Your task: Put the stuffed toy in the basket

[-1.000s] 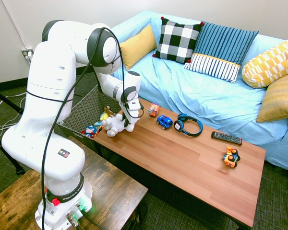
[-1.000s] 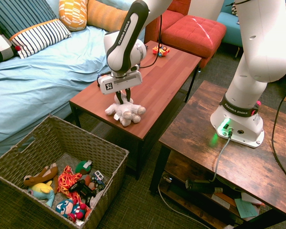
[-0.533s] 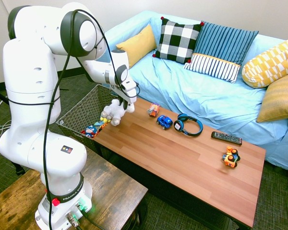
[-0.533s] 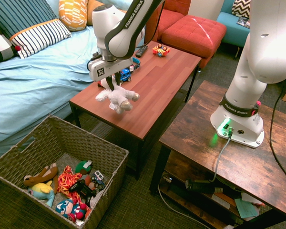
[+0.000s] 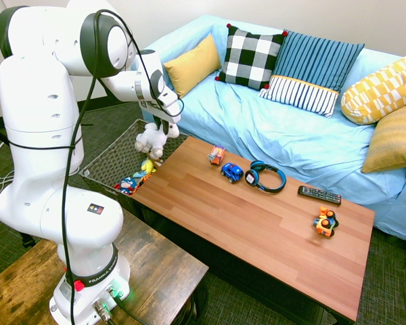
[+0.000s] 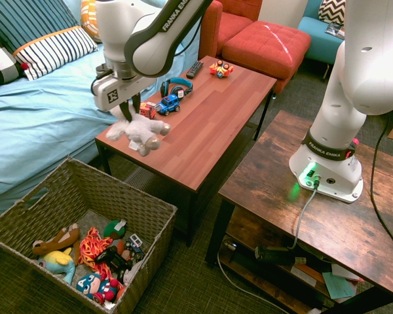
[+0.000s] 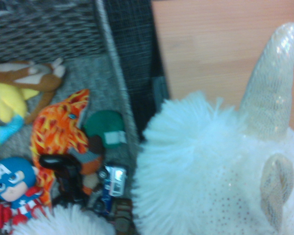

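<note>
Stuffed toy (image 6: pixel 139 131) hanging from claw (image 6: pixel 125 112), "FRANKA EMIKA" on arm, basket (image 6: pixel 65 185) below

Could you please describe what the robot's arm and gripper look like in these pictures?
The arm is glossy white with rounded links and dark grey joint rings; a black cable loops along it. "FRANKA EMIKA" is printed on the forearm. The gripper has a white body bearing a black square mark.

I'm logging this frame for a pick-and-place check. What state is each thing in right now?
Gripper: shut on the plush, raised above the table's end.
Plush: held, off the table, not yet over the basket.
Basket: on the floor, open, already holds several toys.
Headphones: lying flat on the table.
Remote: lying flat on the table.
</note>
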You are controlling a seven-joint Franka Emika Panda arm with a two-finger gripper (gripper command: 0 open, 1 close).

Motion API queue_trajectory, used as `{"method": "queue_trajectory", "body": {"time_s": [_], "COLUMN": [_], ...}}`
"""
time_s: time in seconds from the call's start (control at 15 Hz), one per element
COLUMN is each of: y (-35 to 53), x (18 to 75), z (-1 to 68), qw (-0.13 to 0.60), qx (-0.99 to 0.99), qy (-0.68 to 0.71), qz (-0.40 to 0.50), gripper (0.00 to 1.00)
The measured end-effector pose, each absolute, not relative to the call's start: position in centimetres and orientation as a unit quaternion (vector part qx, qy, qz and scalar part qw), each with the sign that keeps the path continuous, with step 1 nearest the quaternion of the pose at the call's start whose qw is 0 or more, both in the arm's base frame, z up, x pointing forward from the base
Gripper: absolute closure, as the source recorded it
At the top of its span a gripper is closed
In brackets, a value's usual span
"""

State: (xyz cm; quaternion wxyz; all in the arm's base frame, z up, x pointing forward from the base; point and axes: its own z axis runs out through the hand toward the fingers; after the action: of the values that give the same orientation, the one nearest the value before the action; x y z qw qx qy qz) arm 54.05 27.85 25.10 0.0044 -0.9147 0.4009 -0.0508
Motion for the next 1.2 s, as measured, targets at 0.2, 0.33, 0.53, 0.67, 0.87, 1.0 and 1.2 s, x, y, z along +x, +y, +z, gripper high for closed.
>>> {"method": "queue_trajectory", "body": {"time_s": [0.2, 0.33, 0.53, 0.67, 0.87, 1.0, 1.2], "y": [35.0, 39.0, 42.7, 43.6, 44.4, 45.0, 44.9], "x": [55.9, 56.8, 57.9, 58.5, 58.7, 58.7, 58.7], "z": [22.4, 19.9, 15.9, 13.6, 11.5, 11.0, 10.4], "qw": [0.023, 0.03, 0.033, 0.032, 0.029, 0.027, 0.025], "qx": [-0.921, -0.925, -0.928, -0.926, -0.926, -0.927, -0.926], "qy": [0.384, 0.374, 0.368, 0.376, 0.375, 0.374, 0.377], "qz": [-0.054, -0.055, -0.044, -0.03, -0.017, -0.013, -0.004], "gripper": [1.0, 1.0, 1.0, 0.0, 0.0, 0.0, 0.0]}}
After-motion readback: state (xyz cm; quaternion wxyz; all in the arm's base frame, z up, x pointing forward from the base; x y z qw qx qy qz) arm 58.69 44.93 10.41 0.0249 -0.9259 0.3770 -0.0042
